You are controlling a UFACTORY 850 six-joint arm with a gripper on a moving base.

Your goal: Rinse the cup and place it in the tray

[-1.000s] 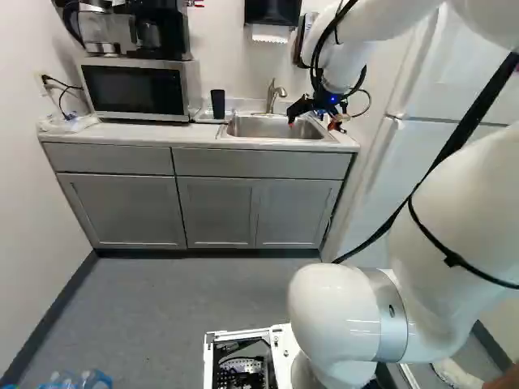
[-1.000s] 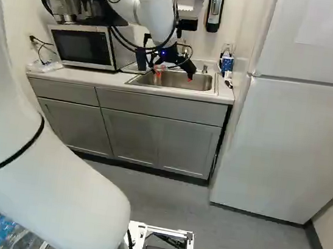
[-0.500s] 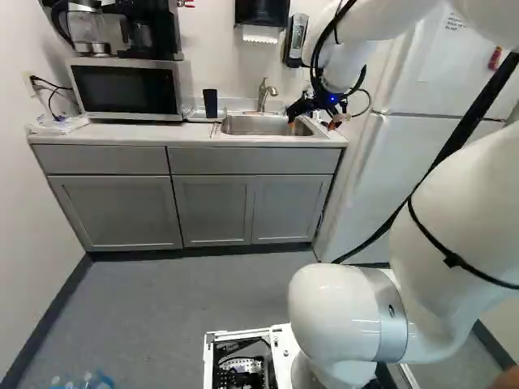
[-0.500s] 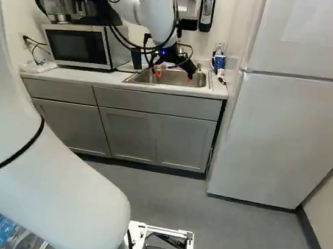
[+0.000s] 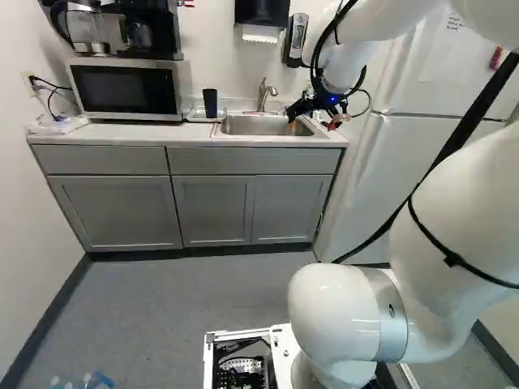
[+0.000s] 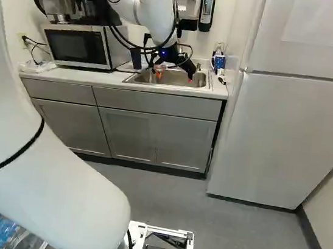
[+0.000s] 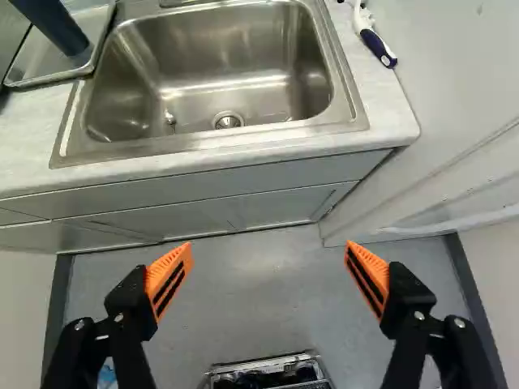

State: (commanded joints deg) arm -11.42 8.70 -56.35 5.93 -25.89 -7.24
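Base (image 5: pixel 284 344) has been moving, the view of the sink (image 7: pixel 219 49) shifting with it; now seems to be settling. Gripper (image 7: pixel 269 249) hanging wide and empty, near the sink. Cup (image 7: pixel 58 31) standing upright in the tray (image 7: pixel 34 63), just beside the sink. Placing apparently needing nothing more; rinsing remaining unconfirmed.

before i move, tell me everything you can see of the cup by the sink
The cup is tall, smooth and plain, dark blue up close, narrowing slightly toward its foot, with no handle in sight. It stands upright on the tray, between the microwave and the sink. The hand isn't touching it. Its material and inside can't be made out.
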